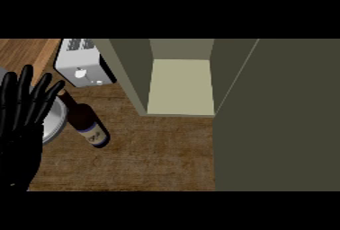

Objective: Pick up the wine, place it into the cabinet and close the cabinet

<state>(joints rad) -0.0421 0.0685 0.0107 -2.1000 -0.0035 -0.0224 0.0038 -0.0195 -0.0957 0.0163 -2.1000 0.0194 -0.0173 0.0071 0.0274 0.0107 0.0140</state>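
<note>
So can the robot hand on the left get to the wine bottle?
Probably yes. The left robot hand is open right beside the wine bottle, and nothing stands between them; its fingertips are near the bottle's neck.

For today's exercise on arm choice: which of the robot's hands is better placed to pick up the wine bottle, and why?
Left. The left hand is open, fingers up, right beside the wine bottle on the counter. The right hand is out of view. The cabinet stands open.

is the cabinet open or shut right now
Open. The cabinet shows its pale inner shelf, and its door is swung out to the right. The wine bottle is on the counter, outside it.
</note>
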